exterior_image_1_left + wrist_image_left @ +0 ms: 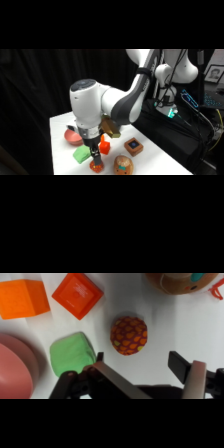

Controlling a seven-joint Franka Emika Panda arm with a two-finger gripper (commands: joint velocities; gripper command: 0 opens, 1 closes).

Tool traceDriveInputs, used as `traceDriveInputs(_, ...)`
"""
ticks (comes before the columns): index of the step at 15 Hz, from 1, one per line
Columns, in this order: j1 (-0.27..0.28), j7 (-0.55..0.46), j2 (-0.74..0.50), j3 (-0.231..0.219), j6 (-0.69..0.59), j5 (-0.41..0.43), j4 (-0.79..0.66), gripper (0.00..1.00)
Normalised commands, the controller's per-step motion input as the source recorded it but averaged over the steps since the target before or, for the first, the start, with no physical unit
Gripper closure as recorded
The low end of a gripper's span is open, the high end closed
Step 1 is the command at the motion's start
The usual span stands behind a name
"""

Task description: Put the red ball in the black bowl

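Observation:
The red ball (pixel 129 335), speckled with lighter dots, lies on the white table just ahead of my gripper (pixel 143 370). The jaws are open and hold nothing. In the side view the gripper (pixel 95 161) hangs straight over the red ball (pixel 96 168) near the table's front edge, its tips close to the ball. The black bowl does not show in either view.
A green block (pixel 71 354) lies left of the ball, and a pink bowl (pixel 14 369) beyond it. Two orange cubes (pixel 22 298) (pixel 77 294) sit further off. A tan rounded figure (pixel 122 165) and a brown box (pixel 134 146) stand to the right.

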Motion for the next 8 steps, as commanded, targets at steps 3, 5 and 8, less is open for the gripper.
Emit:
traceDriveInputs(3, 0.108, 0.17, 0.20, -0.087, 0.13, -0.076, 0.21, 0.00)
traceDriveInputs(5, 0.103, 0.15, 0.19, -0.075, 0.10, -0.044, 0.19, 0.00)
traceDriveInputs(8, 0.108, 0.15, 0.18, -0.091, 0.12, -0.047, 0.17, 0.00)
